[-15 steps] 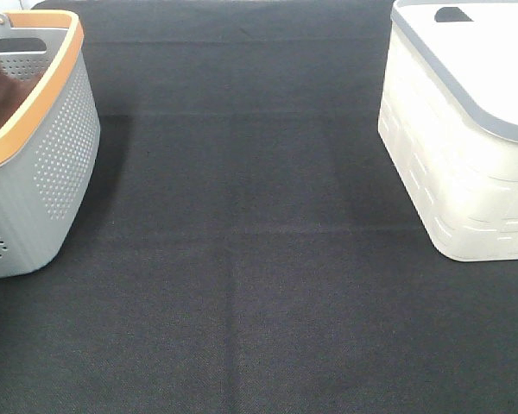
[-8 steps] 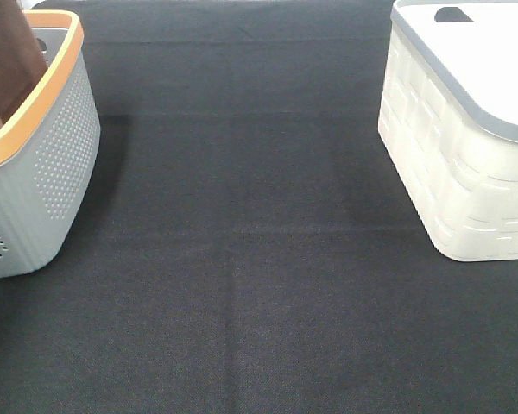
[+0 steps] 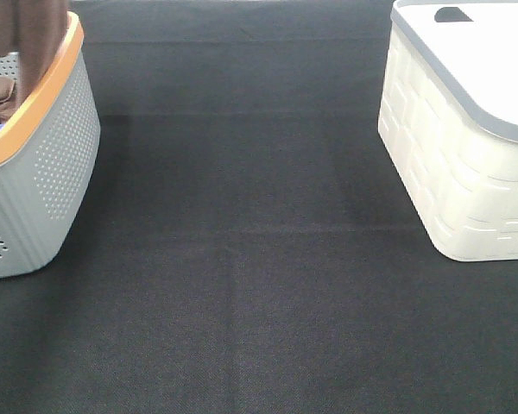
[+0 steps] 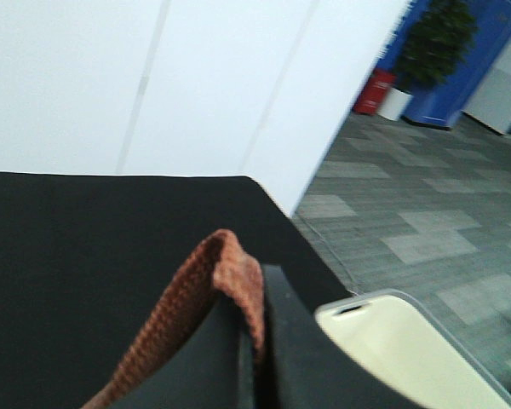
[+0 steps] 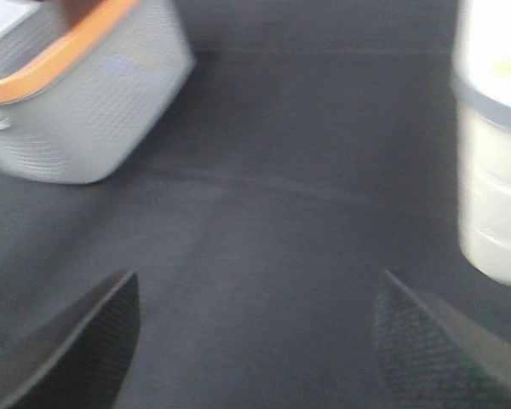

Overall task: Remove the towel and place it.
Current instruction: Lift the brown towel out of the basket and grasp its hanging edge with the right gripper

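Hanging below the left gripper (image 4: 252, 341), whose jaws clamp its folded edge, the towel (image 3: 39, 43) dangles over the grey basket (image 3: 56, 151), held high probably to clear the rim. The right gripper (image 5: 255, 319) hovers empty, jaws wide, above the worktop (image 3: 242, 259).

The towel (image 3: 36, 34) is a soft reddish-brown cloth. It hangs up in the air at the far left of the scene, long and straight, with folds running down it. Its top goes out of the picture. Its low end dips into the grey basket (image 3: 60, 147), just behind the orange rim. In the left wrist view, one fold of the towel (image 4: 226, 277) sticks up, fuzzy with tiny loops, pinched tight between the two black fingers of the left gripper (image 4: 255, 341).
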You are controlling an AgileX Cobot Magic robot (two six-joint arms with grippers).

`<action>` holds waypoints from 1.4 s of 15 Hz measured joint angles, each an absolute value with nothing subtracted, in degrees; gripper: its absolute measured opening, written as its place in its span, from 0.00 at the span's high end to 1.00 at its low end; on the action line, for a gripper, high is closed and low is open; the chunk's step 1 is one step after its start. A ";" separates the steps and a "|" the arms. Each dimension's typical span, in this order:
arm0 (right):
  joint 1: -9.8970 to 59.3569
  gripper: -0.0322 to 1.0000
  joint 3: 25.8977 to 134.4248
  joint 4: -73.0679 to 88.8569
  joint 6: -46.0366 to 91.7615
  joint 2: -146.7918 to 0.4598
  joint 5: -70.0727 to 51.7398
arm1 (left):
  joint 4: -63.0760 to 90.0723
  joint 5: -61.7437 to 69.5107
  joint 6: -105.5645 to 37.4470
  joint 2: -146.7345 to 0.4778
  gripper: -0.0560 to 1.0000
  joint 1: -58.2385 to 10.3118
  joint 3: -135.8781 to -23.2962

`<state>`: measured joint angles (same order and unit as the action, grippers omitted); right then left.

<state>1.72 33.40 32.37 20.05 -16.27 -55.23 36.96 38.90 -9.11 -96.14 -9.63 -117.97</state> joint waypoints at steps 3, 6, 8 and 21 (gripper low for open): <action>5.56 0.27 37.53 45.03 36.78 -26.18 -54.83 | 36.61 35.87 -9.28 -96.14 0.95 -17.13 -117.97; 13.52 0.27 44.35 49.16 45.95 -37.01 -54.66 | 33.40 33.12 -9.45 -96.26 0.95 -25.32 -117.97; 17.13 0.27 47.90 49.33 48.70 -42.74 -54.60 | 32.43 31.28 -9.51 -96.66 0.95 -29.05 -117.97; 38.56 0.27 51.34 49.90 57.30 -71.51 -18.28 | 30.71 28.48 -9.51 -101.01 0.95 -36.04 -117.97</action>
<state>38.56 51.34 49.90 57.30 -71.51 -18.28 30.71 28.48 -9.51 -101.01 -36.04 -117.97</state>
